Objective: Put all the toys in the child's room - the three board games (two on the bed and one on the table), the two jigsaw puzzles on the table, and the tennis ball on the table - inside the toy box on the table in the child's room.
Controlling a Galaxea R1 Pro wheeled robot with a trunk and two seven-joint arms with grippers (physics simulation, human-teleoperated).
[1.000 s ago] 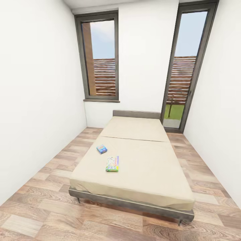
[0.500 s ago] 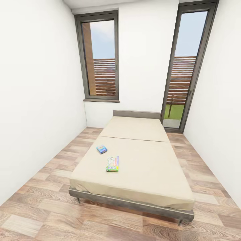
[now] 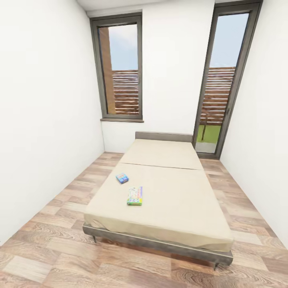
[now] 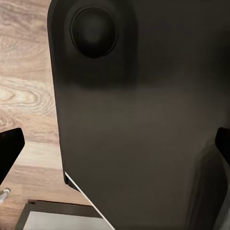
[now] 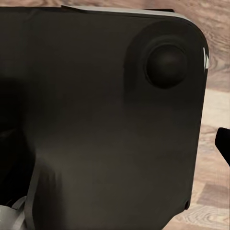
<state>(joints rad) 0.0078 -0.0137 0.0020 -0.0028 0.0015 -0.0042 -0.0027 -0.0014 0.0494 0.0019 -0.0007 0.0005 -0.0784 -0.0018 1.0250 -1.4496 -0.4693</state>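
Lying on the bed [image 3: 180,208], two board games [image 3: 135,196], box print unreadable, hand states untellable

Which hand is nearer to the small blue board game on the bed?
Probably left, narrowly: the blue board game lies left of the bed's middle. Left hand and right hand both hang by the robot's dark body, far from it.
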